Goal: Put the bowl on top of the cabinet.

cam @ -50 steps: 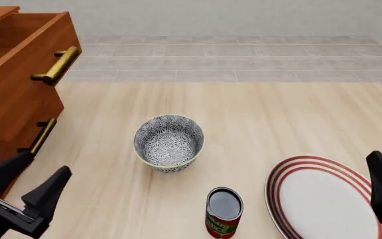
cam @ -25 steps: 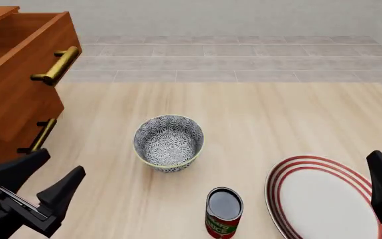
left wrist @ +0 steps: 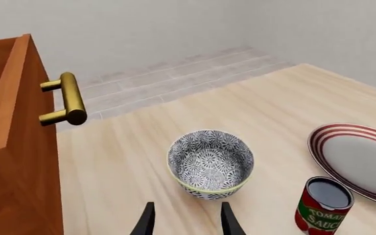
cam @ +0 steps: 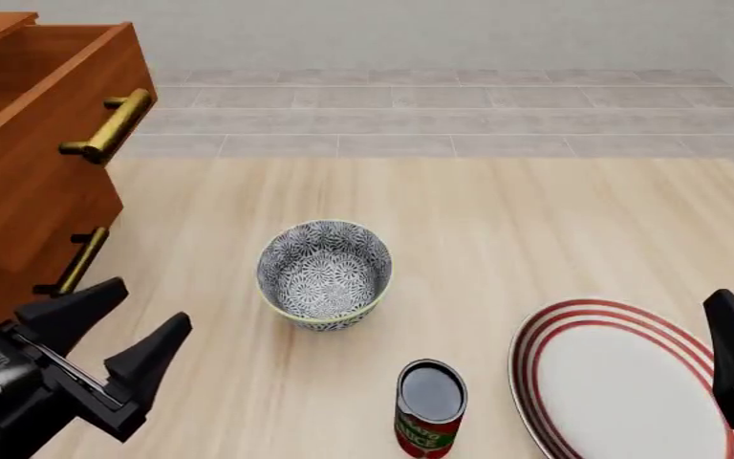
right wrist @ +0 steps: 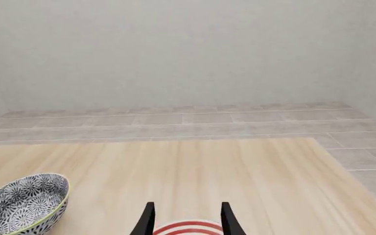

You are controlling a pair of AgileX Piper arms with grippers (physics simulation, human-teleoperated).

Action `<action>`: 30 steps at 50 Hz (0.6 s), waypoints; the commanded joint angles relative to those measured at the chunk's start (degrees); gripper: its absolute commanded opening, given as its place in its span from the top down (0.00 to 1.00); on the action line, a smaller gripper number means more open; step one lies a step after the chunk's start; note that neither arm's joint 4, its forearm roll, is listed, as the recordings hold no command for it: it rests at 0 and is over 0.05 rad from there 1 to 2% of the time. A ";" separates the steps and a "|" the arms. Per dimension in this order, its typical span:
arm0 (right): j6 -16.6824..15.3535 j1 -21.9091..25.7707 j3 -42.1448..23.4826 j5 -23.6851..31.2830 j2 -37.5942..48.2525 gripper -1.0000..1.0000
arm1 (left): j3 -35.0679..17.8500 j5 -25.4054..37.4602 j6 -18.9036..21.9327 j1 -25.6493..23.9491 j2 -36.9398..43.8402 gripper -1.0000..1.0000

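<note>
Sitting upright on the wooden table [cam: 558,220], the patterned bowl [cam: 325,273] is near the middle, well clear of the cabinet [cam: 30,163] at the far left, whose top drawer stands pulled out with a brass handle [cam: 110,125]. The left gripper [cam: 122,330] hovers low near the bowl, fingers spread apart and holding nothing. The right gripper [right wrist: 184,220] is above a red-ringed plate [cam: 622,382], fingers parted and empty. A tomato sauce can [cam: 430,406] stands between bowl and plate.
</note>
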 commanded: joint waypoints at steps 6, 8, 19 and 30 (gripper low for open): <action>0.06 0.00 0.11 -0.10 0.00 0.00 | -0.81 -8.85 -0.44 -1.11 9.74 0.00; 0.13 0.01 0.12 -0.12 0.00 0.00 | -0.86 -9.99 -0.35 -1.45 11.12 0.00; 0.23 0.04 0.17 -0.15 0.00 0.00 | -3.04 -10.49 -0.64 -1.17 14.19 0.00; 0.31 0.05 0.16 -0.09 0.00 0.00 | -5.44 -11.00 -0.16 -2.19 17.29 0.00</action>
